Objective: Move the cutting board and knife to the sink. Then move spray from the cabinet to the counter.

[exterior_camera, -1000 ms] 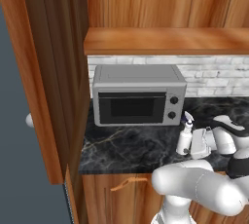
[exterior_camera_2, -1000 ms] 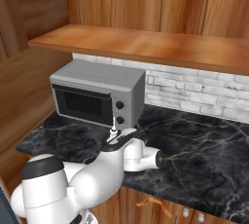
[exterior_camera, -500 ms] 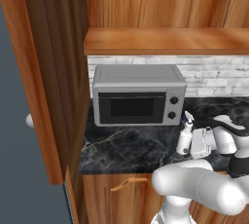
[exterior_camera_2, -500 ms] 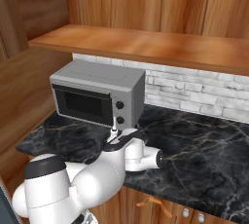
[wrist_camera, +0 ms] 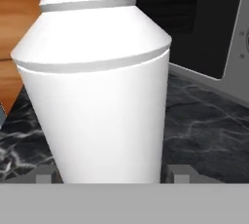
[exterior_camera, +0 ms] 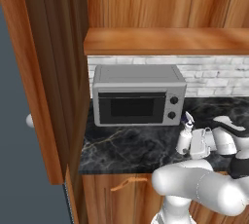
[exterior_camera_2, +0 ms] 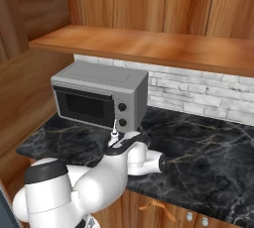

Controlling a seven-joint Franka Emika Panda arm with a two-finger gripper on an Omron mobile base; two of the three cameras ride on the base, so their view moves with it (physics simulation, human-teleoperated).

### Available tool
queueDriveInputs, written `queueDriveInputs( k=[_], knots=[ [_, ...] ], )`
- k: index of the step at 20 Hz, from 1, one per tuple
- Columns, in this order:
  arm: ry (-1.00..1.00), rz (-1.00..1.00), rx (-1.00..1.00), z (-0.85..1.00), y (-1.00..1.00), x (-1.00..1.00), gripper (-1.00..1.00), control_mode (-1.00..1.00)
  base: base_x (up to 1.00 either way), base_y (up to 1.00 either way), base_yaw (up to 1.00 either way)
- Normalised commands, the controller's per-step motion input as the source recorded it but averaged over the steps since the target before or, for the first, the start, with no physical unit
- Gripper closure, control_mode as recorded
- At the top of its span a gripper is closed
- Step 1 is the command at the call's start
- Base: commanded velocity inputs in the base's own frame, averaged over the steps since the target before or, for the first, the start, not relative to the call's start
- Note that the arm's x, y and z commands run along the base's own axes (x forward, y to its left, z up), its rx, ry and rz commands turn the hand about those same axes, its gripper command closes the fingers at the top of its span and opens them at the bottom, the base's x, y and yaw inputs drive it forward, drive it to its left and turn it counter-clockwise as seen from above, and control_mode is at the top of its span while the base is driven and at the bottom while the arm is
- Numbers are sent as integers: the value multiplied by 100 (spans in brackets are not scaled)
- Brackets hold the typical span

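Note:
The white spray (exterior_camera: 184,139) stands upright on the black marble counter (exterior_camera: 126,147), right of the microwave's front corner. My gripper (exterior_camera: 187,143) reaches it from the right, level with its body. In the hand view the spray (wrist_camera: 97,96) stands between my gripper (wrist_camera: 113,174), whose fingertips (wrist_camera: 180,173) flank its base, with a thin gap on the right side. In the right base view the spray nozzle (exterior_camera_2: 114,134) pokes up behind my arm. The cabinet shelf (exterior_camera: 165,40) above is bare. The cutting board, knife and sink are out of view.
A grey microwave (exterior_camera: 138,96) sits at the back of the counter, close to the left of the bottle. A tall wooden panel (exterior_camera: 53,72) closes the left side. The counter (exterior_camera_2: 208,142) runs on to the right under a white brick wall (exterior_camera_2: 198,93).

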Motion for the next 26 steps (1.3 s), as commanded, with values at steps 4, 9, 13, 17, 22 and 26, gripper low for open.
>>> queueDriveInputs(
  k=[4,9,13,17,22,26],
  knots=[
    [0,0,0,-4,0,0,-100,-100,0,0,0],
    [0,0,0,0,0,0,-100,-100,0,0,0],
    [0,0,0,0,-1,-2,-100,-100,0,0,0],
    [0,0,0,2,-10,-9,-100,-100,0,0,0],
    [2,0,0,7,-11,-11,-100,-100,0,0,0],
    [2,0,0,14,-10,-16,-100,-100,0,0,0]
  ],
)
